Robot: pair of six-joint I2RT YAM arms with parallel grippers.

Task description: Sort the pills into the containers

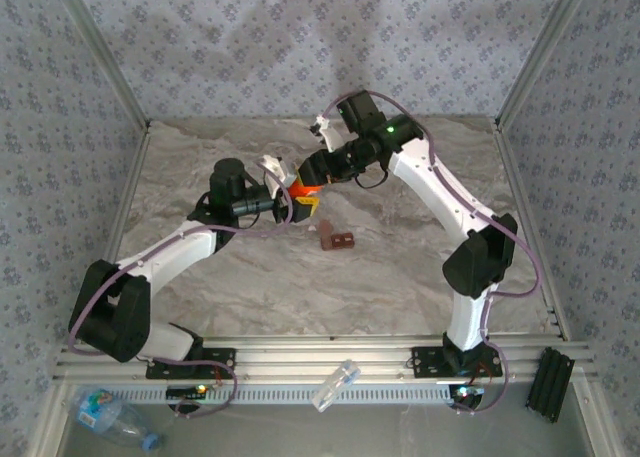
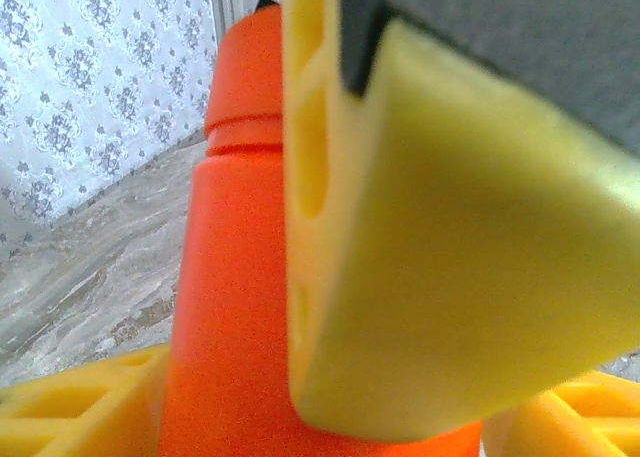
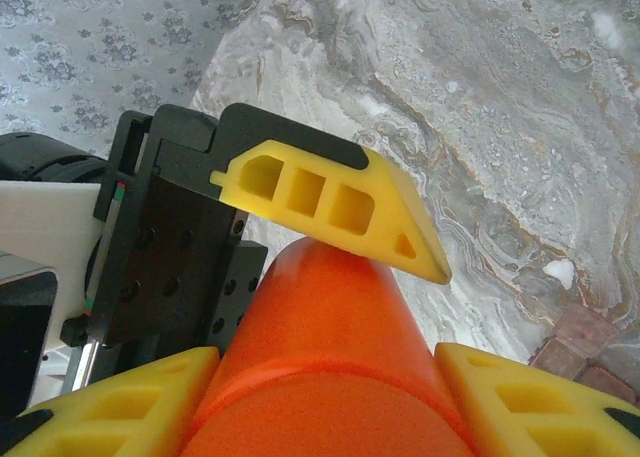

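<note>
Centre of the top view, above the tabletop (image 1: 400,277): orange pill bottle (image 1: 301,189) clamped in the right tool (image 3: 325,402), probably steadied for handover; left tool (image 2: 325,412) flanks it, grip unclear

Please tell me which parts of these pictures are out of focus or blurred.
Left wrist view: the yellow finger nearest the lens is blurred, the bottle soft, the wall sharper. Right wrist view: the bottle is soft near the lens, the table sharp. Top view: in focus throughout, evenly lit.
</note>
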